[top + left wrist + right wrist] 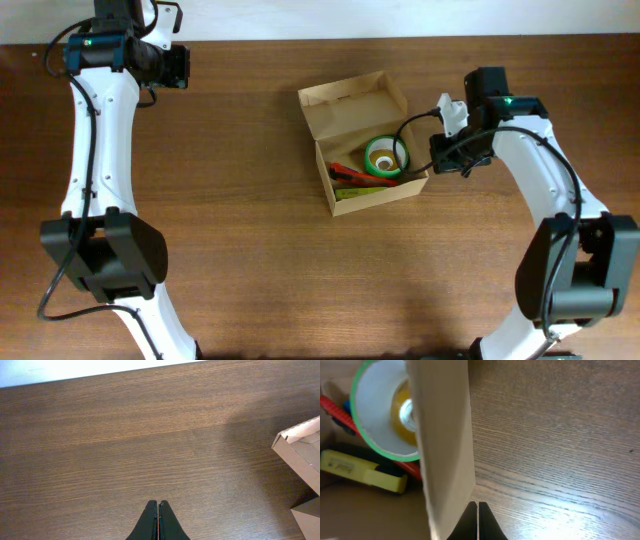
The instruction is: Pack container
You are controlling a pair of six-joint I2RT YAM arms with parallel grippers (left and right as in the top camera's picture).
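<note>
The container (352,101), a tan cardboard box with its flap lid folded back, sits open in the middle of the table. Inside lie a green tape roll (386,158), a red tool (349,172) and a yellow-green item (365,190). My right gripper (478,505) is shut and empty, just outside the box's right wall (445,445), over bare wood. The roll (380,415) and a yellow item (362,471) show past that wall. My left gripper (158,504) is shut with nothing in it, hovering over bare table at the far left, the box corner (300,452) at the right edge of its view.
The brown wooden table (240,250) runs to a white edge at the back (300,20). Both arm bases (105,255) (575,265) stand near the front corners.
</note>
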